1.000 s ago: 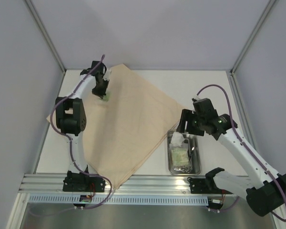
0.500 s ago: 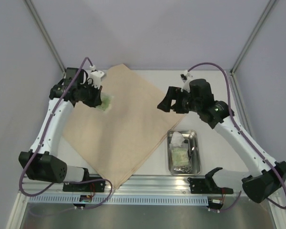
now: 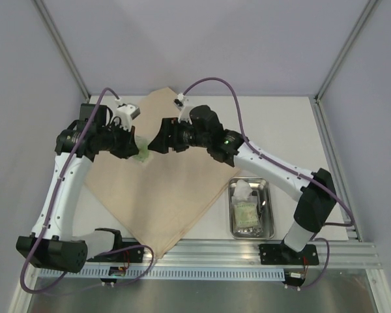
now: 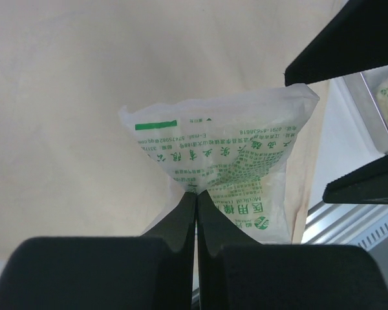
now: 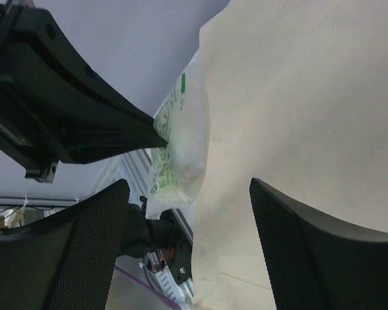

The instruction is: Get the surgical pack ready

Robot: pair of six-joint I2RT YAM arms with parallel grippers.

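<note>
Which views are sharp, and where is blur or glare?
Top view: even light, faint shadows, sharp; the tray gleams mildly. Left wrist: the packet print is crisp, the fingers almost black. Right wrist: the packet print is soft, unreadable.

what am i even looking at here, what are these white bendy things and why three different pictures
These are two robot arms bolted to a table, each ending in a two-finger gripper. The wide picture looks down from above. The other two come from small cameras on each wrist, so you see that arm's own black fingers. A tan cloth lies on the table, with a steel tray beside it holding more packets. The left gripper is shut on a green-printed packet, holding it over the cloth. The right gripper is open and pointed at that packet from close by.
</note>
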